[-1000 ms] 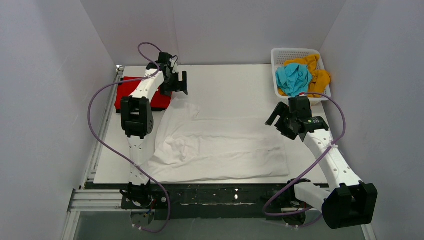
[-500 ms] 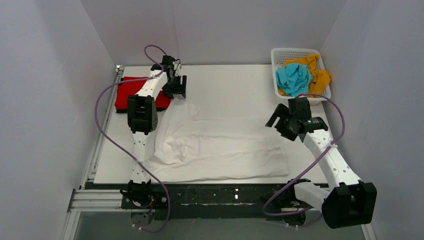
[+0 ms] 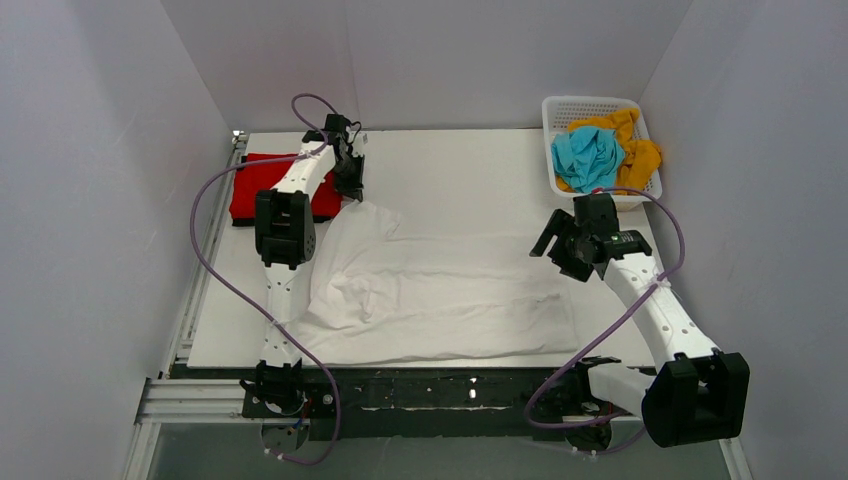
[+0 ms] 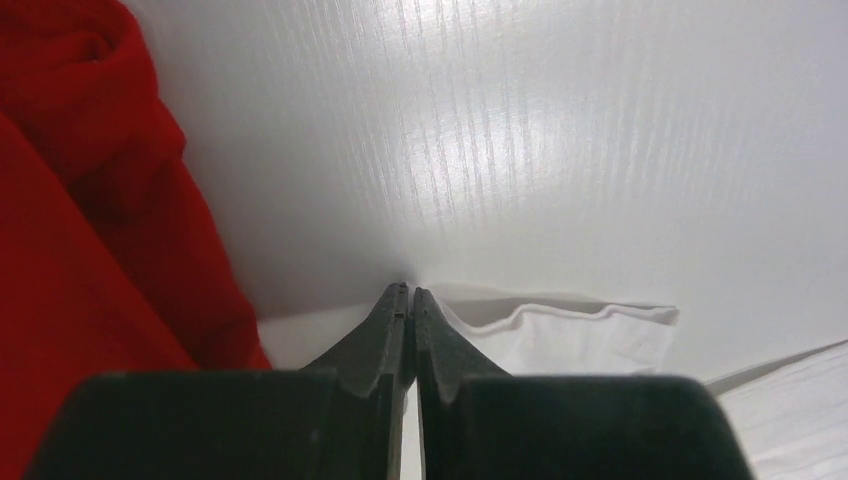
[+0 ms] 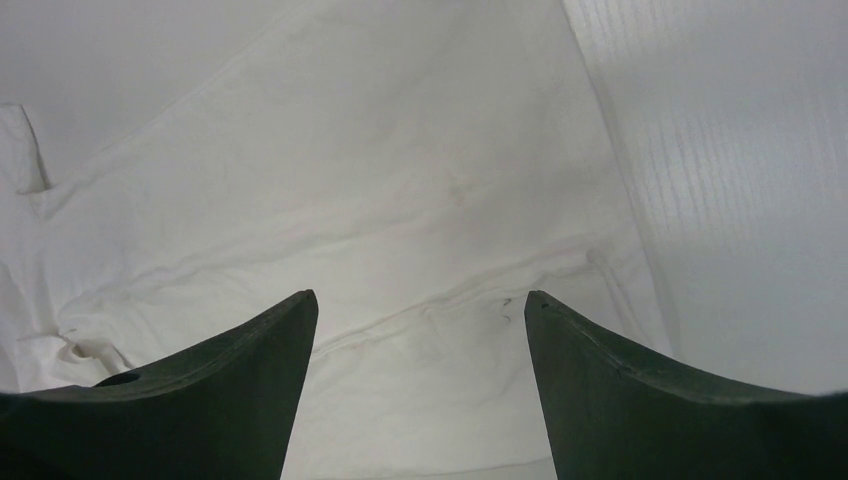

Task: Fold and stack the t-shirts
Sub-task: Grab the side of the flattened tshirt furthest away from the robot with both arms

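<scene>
Across the lower centre of the top view lies the white shirt [image 3: 450, 300], spread flat but rumpled toward its left end. It should handle as light, limp cloth that sags and slides, so hems and corners are the places to pinch, two at once. At right centre the right gripper [image 3: 553, 255] hovers over the shirt's right end, jaws wide apart, holding nothing. Farther up on the left, the left gripper [image 3: 352, 190] is clamped together at the edge of the sleeve [image 3: 378, 215], apparently nipping it. Just beyond lies the red shirt [image 3: 252, 188], folded. Upper right, the basket [image 3: 590, 102] holds the teal shirt [image 3: 585, 157] and mustard shirt [image 3: 640, 157], both crumpled.
</scene>
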Robot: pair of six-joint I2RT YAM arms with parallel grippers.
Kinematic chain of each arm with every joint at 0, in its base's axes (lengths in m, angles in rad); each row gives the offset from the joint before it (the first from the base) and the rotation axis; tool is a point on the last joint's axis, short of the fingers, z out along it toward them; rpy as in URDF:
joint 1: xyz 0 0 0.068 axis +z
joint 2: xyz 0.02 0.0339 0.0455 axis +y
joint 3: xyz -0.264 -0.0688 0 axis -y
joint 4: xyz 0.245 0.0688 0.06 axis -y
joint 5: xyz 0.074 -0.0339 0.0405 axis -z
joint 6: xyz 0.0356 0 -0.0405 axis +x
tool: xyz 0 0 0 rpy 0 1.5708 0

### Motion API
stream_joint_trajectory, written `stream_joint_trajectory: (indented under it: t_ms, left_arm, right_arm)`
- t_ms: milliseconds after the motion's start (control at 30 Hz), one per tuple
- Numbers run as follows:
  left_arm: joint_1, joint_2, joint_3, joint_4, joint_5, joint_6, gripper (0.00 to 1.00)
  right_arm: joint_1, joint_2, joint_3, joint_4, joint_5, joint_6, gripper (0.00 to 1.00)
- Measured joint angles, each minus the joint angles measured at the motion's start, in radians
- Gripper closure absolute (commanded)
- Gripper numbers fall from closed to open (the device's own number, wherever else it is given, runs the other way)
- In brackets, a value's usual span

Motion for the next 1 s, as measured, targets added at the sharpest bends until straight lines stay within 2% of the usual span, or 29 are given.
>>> stream_joint_trajectory:
  t_ms: [233, 533, 1000]
  left_arm:
    - [0.000, -0.027, -0.065, 0.032, -0.006, 0.013, 1.00]
    - [0.000, -0.137, -0.211, 0.061, -0.026, 0.013, 1.00]
    - [0.000, -0.309, -0.368, 0.066, 0.020, 0.031, 1.00]
  right_arm:
    - [-0.006, 0.076, 0.042, -0.020, 0.008, -0.014, 0.18]
    - [-0.007, 0.162, 0.109, -0.033, 0.019, -0.035, 0.21]
    - [-0.007, 0.468, 0.353, -0.082, 0.147, -0.023, 0.21]
